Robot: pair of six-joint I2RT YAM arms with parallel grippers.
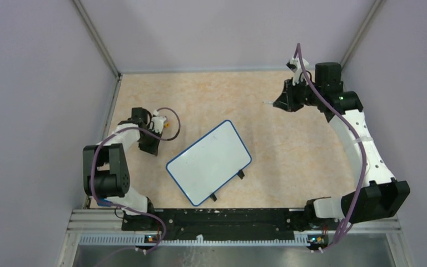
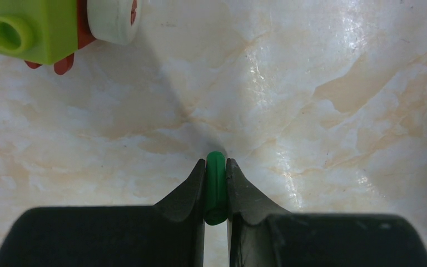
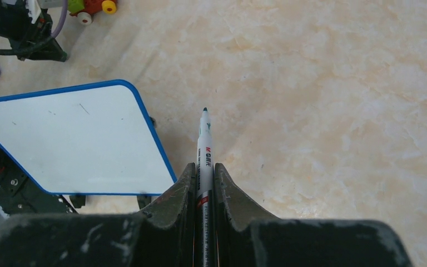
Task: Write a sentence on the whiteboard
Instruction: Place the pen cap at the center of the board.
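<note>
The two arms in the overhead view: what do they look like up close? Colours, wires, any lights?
The left arm and the right arm both mix smooth white shell sections with chunky black joint blocks. A thin purple cable loops loosely along each one. A small green light glows on the right arm. The jaws are matt black wedges that taper to narrow tips.

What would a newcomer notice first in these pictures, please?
The blank whiteboard lies askew in the middle of the table. The right hand, off to the board's right, grips an uncapped marker, while the left hand pinches a green cap.
</note>
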